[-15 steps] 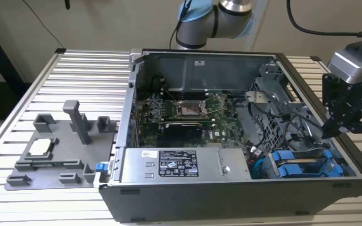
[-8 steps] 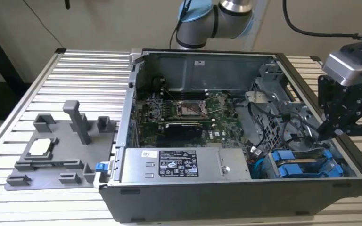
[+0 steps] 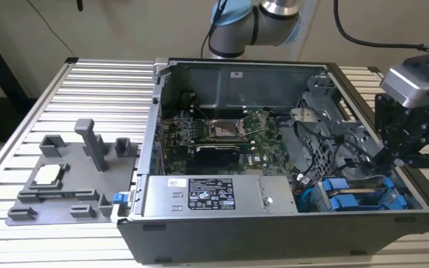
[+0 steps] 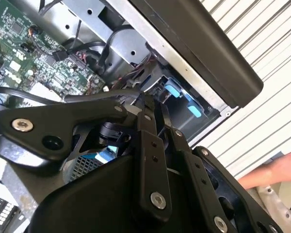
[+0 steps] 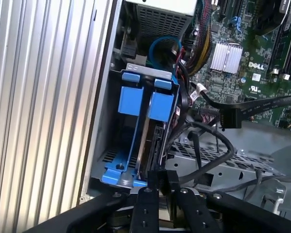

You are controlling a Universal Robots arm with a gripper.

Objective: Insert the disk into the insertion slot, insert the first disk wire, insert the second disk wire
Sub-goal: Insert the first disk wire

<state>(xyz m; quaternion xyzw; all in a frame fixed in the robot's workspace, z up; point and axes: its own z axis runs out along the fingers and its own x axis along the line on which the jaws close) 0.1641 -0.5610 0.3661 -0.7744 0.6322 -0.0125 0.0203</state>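
The disk already sits in the slot, at the corner of the case on the exterior view's right, just beside the power supply. It stands on edge, its long axis running from the exterior view's left to right, with the blue end tabs toward the power supply. The gripper reaches down into the case at the disk's opposite end, among black cables; it is nearly closed, most likely clamping something.
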